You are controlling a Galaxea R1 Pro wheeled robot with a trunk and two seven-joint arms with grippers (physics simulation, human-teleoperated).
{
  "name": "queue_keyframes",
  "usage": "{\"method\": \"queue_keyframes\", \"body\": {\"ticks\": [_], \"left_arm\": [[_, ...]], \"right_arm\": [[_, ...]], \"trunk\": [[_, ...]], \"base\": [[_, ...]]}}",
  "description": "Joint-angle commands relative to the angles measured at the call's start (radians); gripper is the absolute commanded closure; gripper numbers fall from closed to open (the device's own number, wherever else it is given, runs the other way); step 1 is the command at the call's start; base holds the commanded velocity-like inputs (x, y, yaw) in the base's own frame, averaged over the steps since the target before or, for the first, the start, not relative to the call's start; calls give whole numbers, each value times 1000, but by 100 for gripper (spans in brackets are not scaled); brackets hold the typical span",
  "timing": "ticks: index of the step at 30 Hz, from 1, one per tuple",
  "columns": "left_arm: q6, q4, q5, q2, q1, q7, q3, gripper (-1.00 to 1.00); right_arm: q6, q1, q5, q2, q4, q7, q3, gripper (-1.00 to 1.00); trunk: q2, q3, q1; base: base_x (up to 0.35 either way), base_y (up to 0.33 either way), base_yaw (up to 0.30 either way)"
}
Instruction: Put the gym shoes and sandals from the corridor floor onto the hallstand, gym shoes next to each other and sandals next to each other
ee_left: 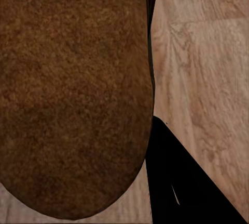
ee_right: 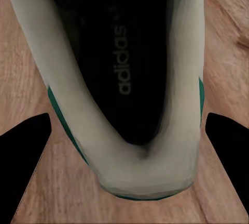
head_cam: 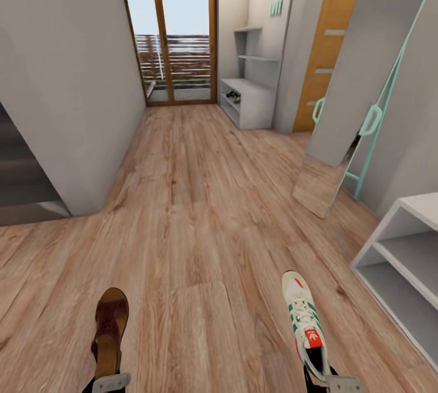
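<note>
While left hand (head_cam: 109, 381) grips sandal (head_cam: 110, 331), gym shoe (head_cam: 304, 320) sits in right hand (head_cam: 333, 382)

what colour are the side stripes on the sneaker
Green, on the white gym shoe; clearest in the head view.

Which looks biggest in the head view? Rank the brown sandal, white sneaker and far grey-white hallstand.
1. Pale grey-white hallstand, though far down the corridor.
2. and 3. White green-striped sneaker and brown strappy sandal, in that order; both sit close to the camera.
</note>
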Motion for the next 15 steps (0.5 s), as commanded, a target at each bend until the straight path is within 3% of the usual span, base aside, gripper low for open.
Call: {"method": "queue_keyframes", "body": {"ticks": [1, 15], "left_arm": [[-3, 0, -13, -1, -1, -4, 8, 100], [-3, 0, -16, -1, -1, -4, 7, 100]], "right_arm": [[-3, -1, -10, -1, 0, -5, 8, 100], [-3, -1, -11, -2, -1, -5, 8, 100]], "trunk": [[0, -1, 0], [0, -1, 0]], "base": [[340, 0, 0], [340, 0, 0]]}}
